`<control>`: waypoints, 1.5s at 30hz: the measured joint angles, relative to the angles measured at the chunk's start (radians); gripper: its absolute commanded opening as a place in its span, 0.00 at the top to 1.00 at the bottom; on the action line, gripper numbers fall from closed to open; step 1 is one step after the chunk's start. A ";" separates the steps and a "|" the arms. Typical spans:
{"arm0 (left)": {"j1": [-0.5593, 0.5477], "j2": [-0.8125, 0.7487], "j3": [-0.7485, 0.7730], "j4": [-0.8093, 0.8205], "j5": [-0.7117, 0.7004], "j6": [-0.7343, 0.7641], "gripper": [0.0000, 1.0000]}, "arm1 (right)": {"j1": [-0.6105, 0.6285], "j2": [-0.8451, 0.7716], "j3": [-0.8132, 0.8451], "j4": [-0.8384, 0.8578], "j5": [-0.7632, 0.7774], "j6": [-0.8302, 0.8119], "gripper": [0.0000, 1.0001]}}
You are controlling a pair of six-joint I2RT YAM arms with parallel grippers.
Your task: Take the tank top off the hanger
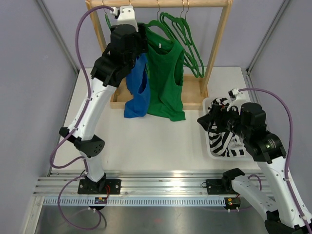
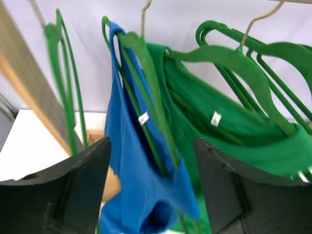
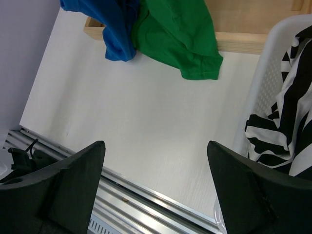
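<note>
Left tool (image 2: 151, 146): apart, facing blue tank top (image 2: 129, 195) on green hanger (image 2: 139, 48) | Right tool (image 3: 155, 146): apart, above worktop (image 3: 146, 112) beside basket (image 3: 265, 73)

Striped cloth (image 1: 222, 142) lies in a white basket (image 1: 209, 101) beside the wooden rack (image 1: 218, 44).

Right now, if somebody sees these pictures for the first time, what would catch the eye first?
The blue tank top and the green tank top, hanging side by side from the wooden rack at the far side, stand out first. The left end effector is raised there, open, facing the blue one. At the right, a black-and-white striped garment lies in a white basket.
</note>
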 measured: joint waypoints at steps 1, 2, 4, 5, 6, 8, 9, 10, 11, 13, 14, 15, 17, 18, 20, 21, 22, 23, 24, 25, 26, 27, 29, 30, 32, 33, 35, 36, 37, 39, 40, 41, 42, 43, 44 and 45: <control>0.003 0.026 0.013 0.019 -0.009 0.006 0.35 | 0.000 -0.006 -0.002 0.000 -0.011 0.003 0.08; 0.008 0.048 0.016 0.036 -0.015 0.012 0.35 | 0.000 -0.011 -0.005 0.000 -0.023 0.005 0.08; 0.023 0.082 0.016 0.061 -0.020 0.016 0.40 | 0.000 -0.022 -0.011 0.000 -0.049 0.010 0.08; 0.032 0.094 0.016 0.069 -0.019 0.014 0.42 | 0.000 -0.028 -0.016 0.001 -0.062 0.013 0.09; 0.044 0.107 0.016 0.079 -0.018 0.012 0.44 | 0.000 -0.032 -0.020 0.001 -0.072 0.014 0.09; 0.068 0.128 0.018 0.092 -0.014 0.003 0.60 | 0.000 -0.038 -0.027 0.000 -0.089 0.016 0.09; 0.076 0.135 0.022 0.100 -0.013 -0.002 0.63 | 0.000 -0.039 -0.029 0.000 -0.093 0.016 0.09; 0.083 0.140 0.025 0.103 -0.013 -0.003 0.64 | 0.000 -0.039 -0.030 0.000 -0.097 0.016 0.09; 0.091 0.143 0.027 0.106 -0.013 -0.003 0.64 | 0.000 -0.039 -0.030 0.000 -0.098 0.016 0.09; 0.100 0.143 0.028 0.110 -0.012 -0.004 0.67 | 0.000 -0.039 -0.031 0.000 -0.100 0.016 0.09; 0.101 0.143 0.032 0.113 -0.011 -0.004 0.74 | 0.000 -0.040 -0.032 0.000 -0.101 0.016 0.10; 0.102 0.143 0.033 0.119 -0.009 -0.007 0.76 | 0.000 -0.041 -0.035 0.000 -0.101 0.016 0.10; 0.105 0.143 0.039 0.126 -0.003 -0.008 0.85 | 0.000 -0.041 -0.040 0.000 -0.105 0.016 0.10; 0.106 0.143 0.039 0.127 0.001 -0.011 0.86 | 0.000 -0.042 -0.043 0.000 -0.108 0.016 0.10; 0.109 0.143 0.039 0.127 0.008 -0.011 0.85 | 0.000 -0.042 -0.049 0.000 -0.111 0.016 0.10; 0.113 0.143 0.039 0.127 0.013 -0.011 0.79 | 0.000 -0.042 -0.050 0.000 -0.113 0.016 0.10; 0.117 0.143 0.039 0.126 0.018 -0.013 0.77 | 0.000 -0.042 -0.050 0.000 -0.116 0.016 0.10; 0.123 0.143 0.039 0.126 0.024 -0.016 0.76 | 0.000 -0.042 -0.050 0.000 -0.117 0.016 0.10; 0.130 0.143 0.039 0.125 0.033 -0.020 0.76 | 0.000 -0.042 -0.050 0.000 -0.119 0.016 0.10; 0.137 0.143 0.039 0.125 0.042 -0.023 0.76 | 0.000 -0.043 -0.050 0.000 -0.119 0.016 0.10; 0.145 0.143 0.039 0.124 0.051 -0.027 0.76 | 0.000 -0.043 -0.050 0.000 -0.121 0.016 0.10; 0.153 0.143 0.039 0.123 0.062 -0.030 0.77 | 0.000 -0.045 -0.050 0.000 -0.123 0.016 0.10; 0.167 0.143 0.039 0.122 0.081 -0.034 0.77 | 0.000 -0.046 -0.050 0.000 -0.125 0.016 0.10; 0.172 0.143 0.039 0.122 0.089 -0.035 0.77 | 0.000 -0.047 -0.050 0.000 -0.125 0.016 0.10; 0.180 0.143 0.039 0.121 0.100 -0.037 0.78 | 0.000 -0.048 -0.050 0.000 -0.125 0.016 0.10; 0.182 0.143 0.039 0.121 0.106 -0.038 0.78 | 0.000 -0.048 -0.050 0.000 -0.125 0.016 0.10; 0.187 0.143 0.039 0.120 0.118 -0.038 0.73 | 0.000 -0.048 -0.050 0.000 -0.125 0.015 0.10; 0.189 0.143 0.039 0.120 0.123 -0.037 0.70 | 0.000 -0.048 -0.050 0.000 -0.125 0.015 0.10; 0.191 0.143 0.039 0.119 0.130 -0.039 0.68 | 0.000 -0.048 -0.050 0.000 -0.125 0.015 0.10; 0.194 0.143 0.039 0.119 0.140 -0.041 0.68 | 0.000 -0.048 -0.050 0.000 -0.125 0.015 0.10; 0.196 0.143 0.039 0.119 0.143 -0.042 0.68 | 0.000 -0.048 -0.050 0.000 -0.124 0.015 0.10; 0.196 0.144 0.039 0.119 0.148 -0.042 0.68 | 0.000 -0.048 -0.050 0.000 -0.125 0.014 0.10; 0.197 0.145 0.039 0.119 0.151 -0.042 0.69 | 0.000 -0.048 -0.050 0.000 -0.124 0.014 0.10; 0.198 0.145 0.039 0.119 0.155 -0.042 0.72 | 0.000 -0.048 -0.050 0.000 -0.124 0.014 0.10; 0.199 0.147 0.038 0.118 0.159 -0.043 0.76 | 0.000 -0.048 -0.050 0.000 -0.124 0.013 0.10; 0.200 0.147 0.038 0.118 0.162 -0.043 0.79 | 0.000 -0.048 -0.050 0.000 -0.124 0.012 0.10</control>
